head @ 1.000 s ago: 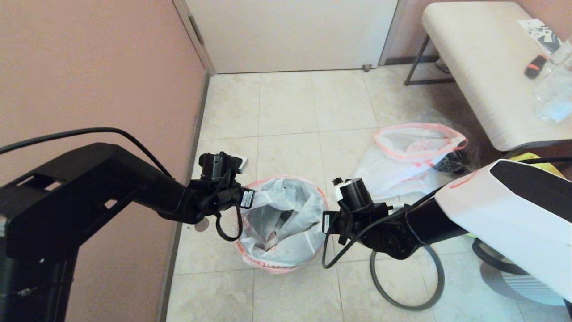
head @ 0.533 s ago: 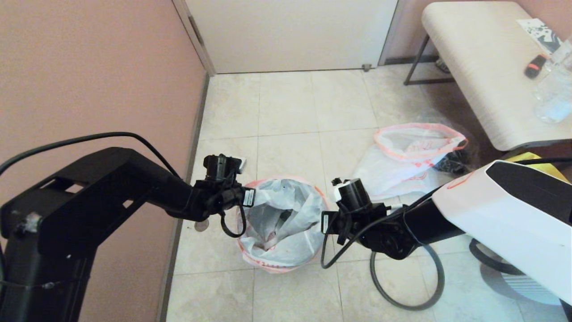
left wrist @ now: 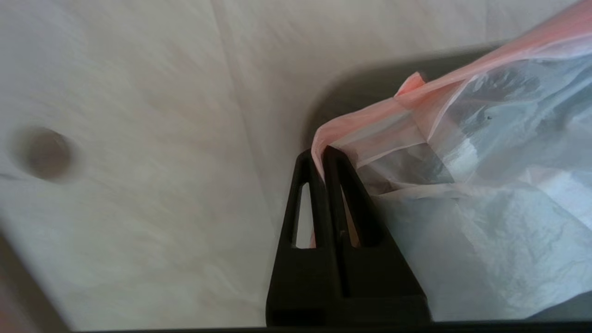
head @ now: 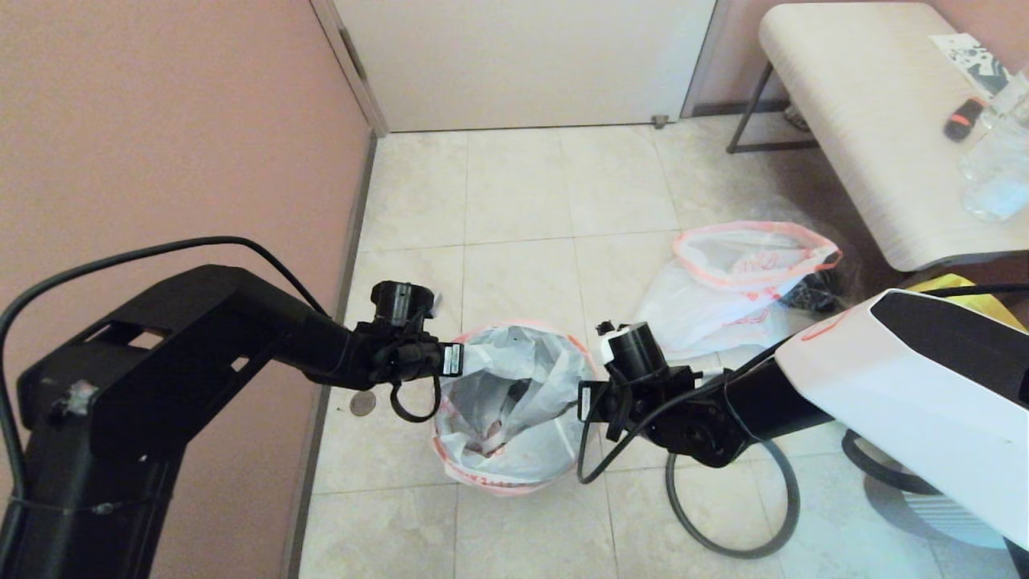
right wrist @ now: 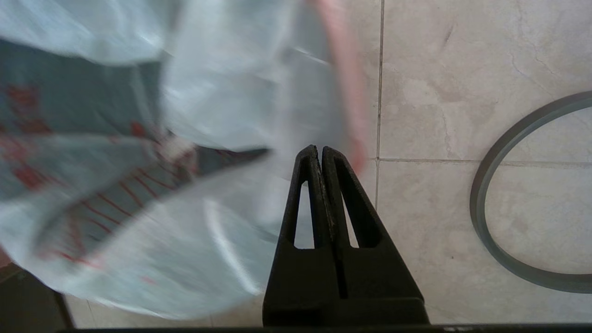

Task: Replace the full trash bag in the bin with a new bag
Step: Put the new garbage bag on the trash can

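Full bag (head: 727,293) already set aside on floor, beyond right gripper (right wrist: 319,152). New bag (head: 506,402) draped in bin (left wrist: 370,88); left gripper (left wrist: 321,155) clamped on pink hem. Hoop (head: 727,515) not yet refitted.

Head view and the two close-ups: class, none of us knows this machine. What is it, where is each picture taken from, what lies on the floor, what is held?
It is a two-armed robot. The wide picture looks down from its head; each close-up looks along one wrist at that arm's claw. Between the arms stands the bin, lined with a clear bag. The left claw is shut on its pink edge. The right claw is shut beside it; whether it grips is unclear. A grey hoop and another bag lie on the floor.
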`<state>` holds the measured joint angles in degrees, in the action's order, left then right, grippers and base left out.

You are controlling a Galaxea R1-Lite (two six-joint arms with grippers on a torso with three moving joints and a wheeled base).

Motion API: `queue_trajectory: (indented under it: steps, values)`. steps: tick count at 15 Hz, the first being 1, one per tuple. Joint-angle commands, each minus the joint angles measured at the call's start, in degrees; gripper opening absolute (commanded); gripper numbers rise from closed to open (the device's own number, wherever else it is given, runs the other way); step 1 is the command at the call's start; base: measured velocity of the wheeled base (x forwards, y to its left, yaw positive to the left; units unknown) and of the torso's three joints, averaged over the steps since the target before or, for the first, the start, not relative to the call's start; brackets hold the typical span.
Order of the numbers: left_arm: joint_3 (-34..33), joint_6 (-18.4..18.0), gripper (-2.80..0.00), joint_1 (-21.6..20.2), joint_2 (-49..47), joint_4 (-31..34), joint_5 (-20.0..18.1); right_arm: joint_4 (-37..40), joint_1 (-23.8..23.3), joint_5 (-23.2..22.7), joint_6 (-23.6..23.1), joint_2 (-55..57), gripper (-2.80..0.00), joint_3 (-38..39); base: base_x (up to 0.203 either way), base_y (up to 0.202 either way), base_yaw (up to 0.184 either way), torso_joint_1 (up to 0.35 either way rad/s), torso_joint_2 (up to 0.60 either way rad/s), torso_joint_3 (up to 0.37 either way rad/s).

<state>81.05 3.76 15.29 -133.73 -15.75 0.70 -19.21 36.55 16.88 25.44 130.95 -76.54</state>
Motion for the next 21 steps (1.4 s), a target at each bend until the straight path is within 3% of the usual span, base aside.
queue_trajectory:
  steps: [1, 5, 11, 15, 16, 21]
  values:
    - [1.11, 0.94, 0.00, -0.67, -0.03, 2.70, -1.79, -0.12, 0.02, 0.08, 0.13, 0.09, -2.80, -0.01, 0.000, 0.000, 0.000, 0.000, 0.00, 0.000]
    - [1.14, 1.11, 0.00, -0.78, 0.81, 3.73, -1.99, -0.12, 0.02, 0.08, 0.13, -0.08, -2.80, -0.01, 0.000, 0.000, 0.000, 0.000, 0.00, 0.000]
    - [4.39, 0.77, 0.00, -0.53, 8.45, 18.40, -1.11, -0.12, 0.10, 0.08, 0.13, -0.26, -2.80, -0.01, 0.000, 0.000, 0.000, 0.000, 0.00, 0.000]
    - [4.59, 1.35, 0.00, 0.01, 10.88, 19.17, -1.46, -0.12, 0.10, 0.08, 0.13, 0.01, -2.80, -0.01, 0.000, 0.000, 0.000, 0.000, 0.00, 0.000]
    - [4.21, 1.34, -2.80, 0.53, 11.21, 19.18, -1.50, -0.15, 0.08, 0.08, 0.13, 0.16, -2.80, -0.01, 0.000, 0.000, 0.000, 0.000, 0.00, 0.000]
    - [5.68, 4.31, -2.80, 2.26, 9.01, 19.19, -1.50, -0.21, 0.03, 0.08, 0.22, 0.36, -2.80, -0.01, 0.000, 0.000, 0.000, 0.000, 0.00, 0.000]
